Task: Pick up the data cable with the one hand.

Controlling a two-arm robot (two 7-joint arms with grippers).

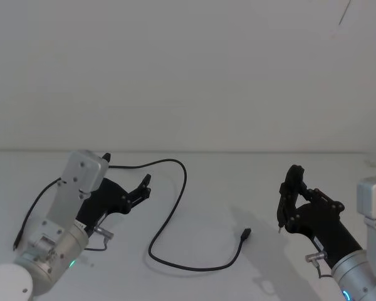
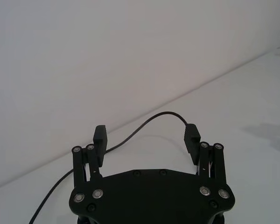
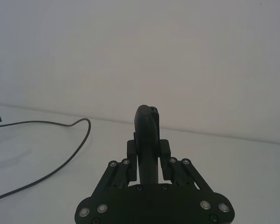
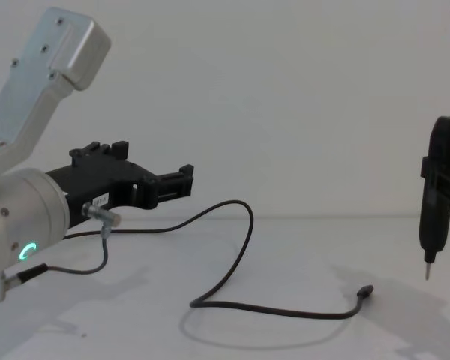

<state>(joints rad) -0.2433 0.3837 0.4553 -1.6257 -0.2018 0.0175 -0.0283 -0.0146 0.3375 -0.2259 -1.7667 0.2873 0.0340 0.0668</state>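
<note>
A smooth, matte white table (image 1: 250, 182) lies under both arms. On it the data cable (image 2: 170, 113), a thin, dark, limp cord, runs beneath the left gripper (image 2: 146, 135) and arcs just ahead of its fingertips. That gripper's blocky black fingers are spread wide and hold nothing. The cable's small plug (image 1: 246, 233) rests off toward the right gripper (image 3: 149, 149), which is clamped on a pen-shaped black tool (image 4: 435, 187). Beyond stands a bare white wall (image 1: 175, 75).
</note>
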